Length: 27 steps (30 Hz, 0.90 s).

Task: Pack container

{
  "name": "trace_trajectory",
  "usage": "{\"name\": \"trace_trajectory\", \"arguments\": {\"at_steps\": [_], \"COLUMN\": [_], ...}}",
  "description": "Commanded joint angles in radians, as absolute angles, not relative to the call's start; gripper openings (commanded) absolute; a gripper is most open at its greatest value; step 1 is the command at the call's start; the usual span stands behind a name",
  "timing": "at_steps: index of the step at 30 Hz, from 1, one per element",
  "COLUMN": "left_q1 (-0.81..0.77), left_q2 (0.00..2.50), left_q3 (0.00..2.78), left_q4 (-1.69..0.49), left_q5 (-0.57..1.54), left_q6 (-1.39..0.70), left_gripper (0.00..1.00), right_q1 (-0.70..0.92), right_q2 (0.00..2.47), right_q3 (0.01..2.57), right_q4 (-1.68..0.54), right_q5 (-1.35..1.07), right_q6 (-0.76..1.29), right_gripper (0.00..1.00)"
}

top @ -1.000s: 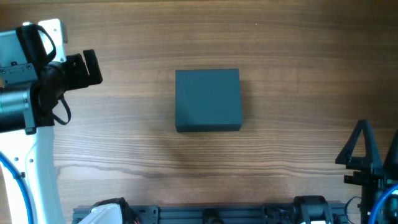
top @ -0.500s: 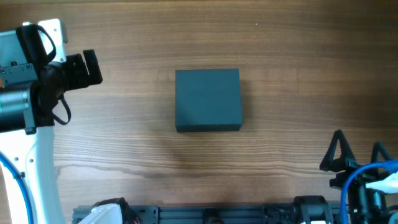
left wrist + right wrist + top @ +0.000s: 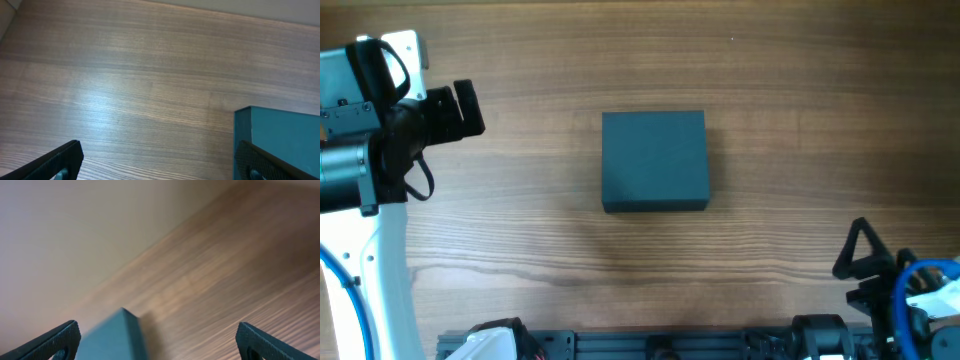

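The container [image 3: 654, 160] is a dark teal-grey square box with its flat lid shut, at the middle of the wooden table. My left gripper [image 3: 460, 108] is at the far left, open and empty, well left of the box. In the left wrist view [image 3: 158, 162] the box's corner [image 3: 280, 135] shows at the right edge. My right gripper [image 3: 880, 262] is at the front right, open and empty. In the right wrist view [image 3: 159, 342] a corner of the box [image 3: 112, 337] shows between the fingers, blurred.
The wooden table [image 3: 520, 240] spreads all round the box. A dark rail with the arm bases [image 3: 650, 345] runs along the front edge. The left arm's white body [image 3: 370, 250] stands at the left edge.
My right gripper has moved left and toward the front edge and turned toward the box. The left arm and the box have not moved.
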State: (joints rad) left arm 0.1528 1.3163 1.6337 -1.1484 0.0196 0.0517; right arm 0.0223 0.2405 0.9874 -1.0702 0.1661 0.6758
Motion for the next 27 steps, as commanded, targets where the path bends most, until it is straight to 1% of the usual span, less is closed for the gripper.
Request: {"name": "trace_trajectory", "arguments": {"at_steps": [1, 4, 5, 8, 9, 10, 12, 14, 15, 16, 18, 20, 21, 25, 27], "left_q1": [0.159, 0.158, 0.159, 0.158, 0.159, 0.159, 0.159, 0.159, 0.159, 0.159, 0.158, 0.159, 0.159, 0.159, 0.159], "left_q2": [1.310, 1.310, 1.310, 1.310, 1.310, 1.310, 1.310, 1.310, 1.310, 1.310, 1.310, 1.310, 1.310, 1.310, 1.310], "left_q3": [1.637, 1.637, 1.637, 1.637, 1.637, 1.637, 1.637, 1.637, 1.637, 1.637, 1.637, 1.637, 1.637, 1.637, 1.637], "left_q4": [-1.146, -1.146, -1.146, -1.146, -1.146, -1.146, -1.146, -1.146, -1.146, -1.146, -1.146, -1.146, -1.146, -1.146, -1.146], "left_q5": [0.013, 0.013, 0.013, 0.013, 0.013, 0.013, 0.013, 0.014, 0.013, 0.013, 0.013, 0.013, 0.013, 0.013, 0.013], "left_q6": [0.072, 0.072, 0.072, 0.072, 0.072, 0.072, 0.072, 0.072, 0.072, 0.072, 0.072, 0.072, 0.072, 0.072, 0.072], "left_gripper": [1.00, 1.00, 1.00, 1.00, 1.00, 1.00, 1.00, 1.00, 1.00, 1.00, 1.00, 1.00, 1.00, 1.00, 1.00], "right_q1": [0.019, 0.019, 0.019, 0.019, 0.019, 0.019, 0.018, 0.019, 0.019, 0.019, 0.019, 0.019, 0.019, 0.019, 0.019], "right_q2": [0.229, 0.229, 0.229, 0.229, 0.229, 0.229, 0.229, 0.229, 0.229, 0.229, 0.230, 0.230, 0.230, 0.230, 0.230], "right_q3": [0.997, 0.997, 0.997, 0.997, 0.997, 0.997, 0.997, 0.997, 0.997, 0.997, 0.997, 1.003, 1.011, 1.041, 1.055], "right_q4": [-1.071, -1.072, -1.073, -1.124, -1.150, -1.173, -1.177, -1.117, -1.085, -1.027, -0.865, -0.731, -0.713, -0.707, -0.702], "right_q5": [0.184, 0.184, 0.184, 0.184, 0.184, 0.182, 0.164, 0.181, 0.189, 0.207, 0.201, 0.126, 0.106, 0.152, 0.198], "right_q6": [1.111, 1.426, 1.491, 1.816, 1.964, 2.045, 2.071, 2.066, 2.023, 1.871, 1.396, 0.920, 0.777, 0.460, 0.336], "right_gripper": [1.00, 1.00, 1.00, 1.00, 1.00, 1.00, 1.00, 1.00, 1.00, 1.00, 1.00, 1.00, 1.00, 1.00, 1.00]}}
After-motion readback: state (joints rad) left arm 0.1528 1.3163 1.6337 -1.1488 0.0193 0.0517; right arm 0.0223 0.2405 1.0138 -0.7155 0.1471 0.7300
